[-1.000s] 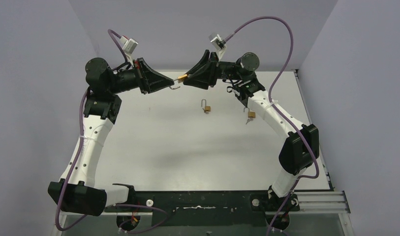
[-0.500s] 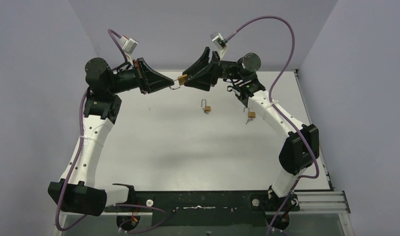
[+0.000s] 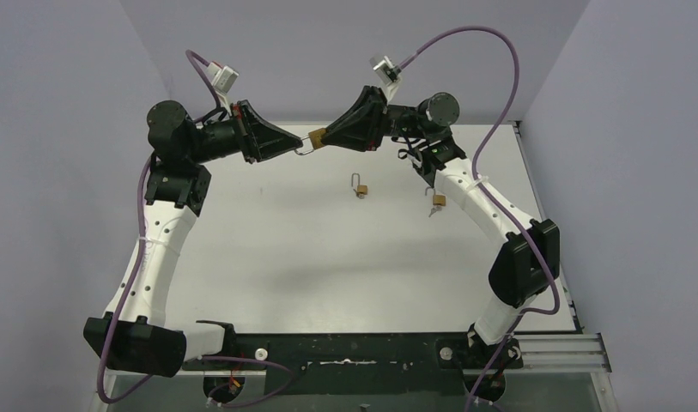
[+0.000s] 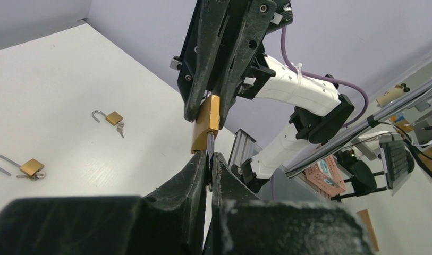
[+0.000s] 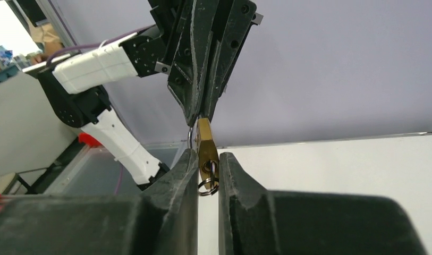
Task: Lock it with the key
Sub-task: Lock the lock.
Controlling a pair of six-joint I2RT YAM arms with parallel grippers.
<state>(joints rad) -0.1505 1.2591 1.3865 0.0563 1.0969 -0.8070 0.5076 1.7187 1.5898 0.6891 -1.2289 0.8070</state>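
A small brass padlock hangs in the air at the back of the table, between both grippers. My left gripper is shut on its steel shackle, seen edge-on in the left wrist view, with the padlock just above the fingertips. My right gripper is shut on the brass body of the padlock, one finger on each flat side. The key sits in the keyhole at the body's end, and its ring hangs between the fingers.
Two more brass padlocks lie on the white table with shackles open: one padlock mid-table and another padlock beside the right arm, each with a key. Lavender-grey walls enclose the back and sides.
My right gripper closed on the padlock body. The left gripper kept its hold on the shackle and barely moved.
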